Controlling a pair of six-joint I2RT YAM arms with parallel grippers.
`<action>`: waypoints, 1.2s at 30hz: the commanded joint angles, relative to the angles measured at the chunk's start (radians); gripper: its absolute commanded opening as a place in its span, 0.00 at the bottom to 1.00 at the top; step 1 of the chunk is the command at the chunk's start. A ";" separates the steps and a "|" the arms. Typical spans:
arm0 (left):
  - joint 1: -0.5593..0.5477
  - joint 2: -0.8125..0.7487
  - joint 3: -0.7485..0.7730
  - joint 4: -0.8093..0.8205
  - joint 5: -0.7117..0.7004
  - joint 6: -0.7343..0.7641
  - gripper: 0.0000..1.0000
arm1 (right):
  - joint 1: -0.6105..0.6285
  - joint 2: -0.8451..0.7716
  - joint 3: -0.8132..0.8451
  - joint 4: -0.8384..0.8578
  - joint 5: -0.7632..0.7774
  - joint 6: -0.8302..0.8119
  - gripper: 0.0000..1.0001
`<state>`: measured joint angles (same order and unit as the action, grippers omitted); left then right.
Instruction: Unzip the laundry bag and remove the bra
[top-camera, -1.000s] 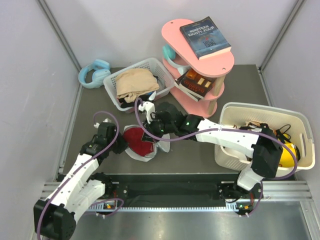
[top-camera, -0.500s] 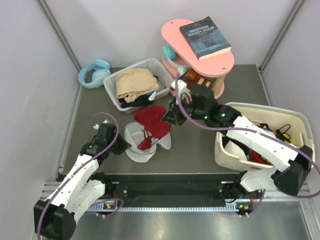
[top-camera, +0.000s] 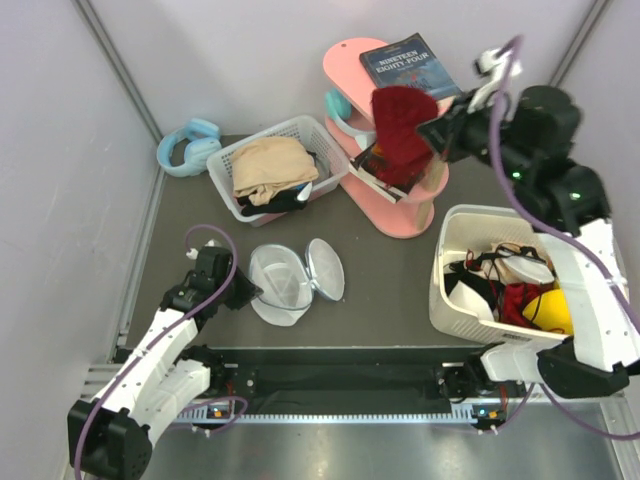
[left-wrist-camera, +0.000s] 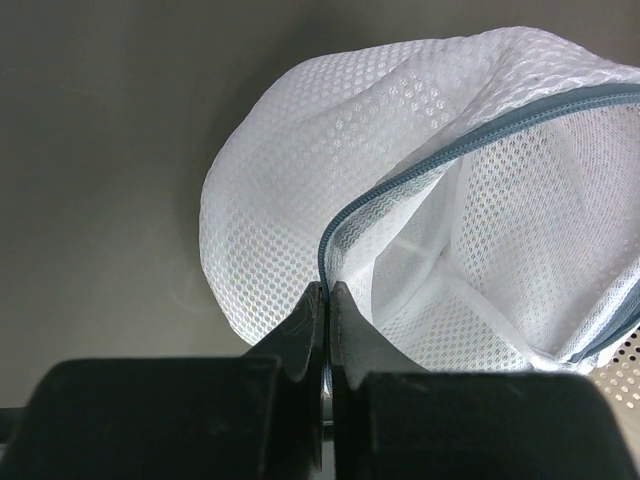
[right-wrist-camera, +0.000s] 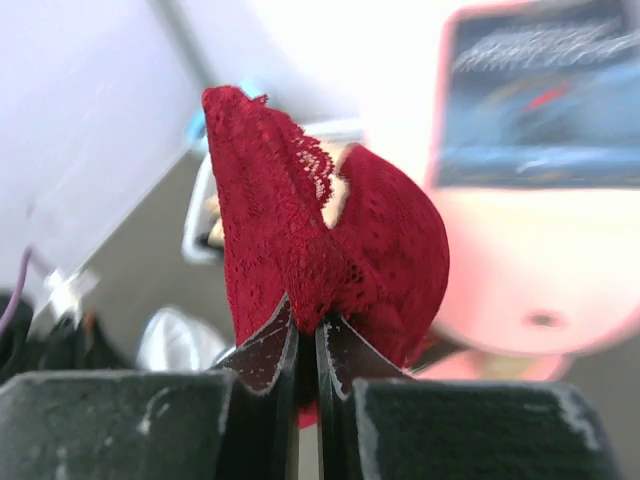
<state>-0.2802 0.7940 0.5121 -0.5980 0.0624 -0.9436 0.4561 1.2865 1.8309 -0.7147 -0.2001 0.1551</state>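
The right gripper (right-wrist-camera: 305, 335) is seen clamped on the red lace bra (right-wrist-camera: 330, 240). The bra is held high in the air, overlapping the pink shelf (top-camera: 345, 60) in the overhead view and well apart from the laundry bag (top-camera: 290, 280). The left gripper (left-wrist-camera: 325, 300) is closed on that bag's rim at the blue-grey zipper band (left-wrist-camera: 420, 160), down at the table (top-camera: 400, 290). The bag is lying unzipped, its two mesh halves spread apart, and nothing is seen inside. Both steps can therefore be judged done, and only setting the bra down and releasing it appears to be left. Open table is offered between the bag and the cream tub (top-camera: 520, 213). The shelf edge beside the hanging bra, the tub's rim and the white basket (top-camera: 300, 122) should be given room.
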 joint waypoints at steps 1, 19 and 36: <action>0.007 -0.004 0.008 0.018 -0.007 0.000 0.00 | -0.082 -0.029 0.211 -0.091 0.123 -0.060 0.00; 0.012 0.016 0.055 0.024 -0.010 0.020 0.00 | -0.418 -0.262 -0.094 -0.278 0.732 0.201 0.00; 0.013 0.039 0.068 0.029 -0.003 0.034 0.00 | -0.419 -0.415 -0.345 -0.308 0.712 0.340 1.00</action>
<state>-0.2741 0.8280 0.5381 -0.5922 0.0628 -0.9298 0.0471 0.8516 1.4727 -1.0313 0.5064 0.4843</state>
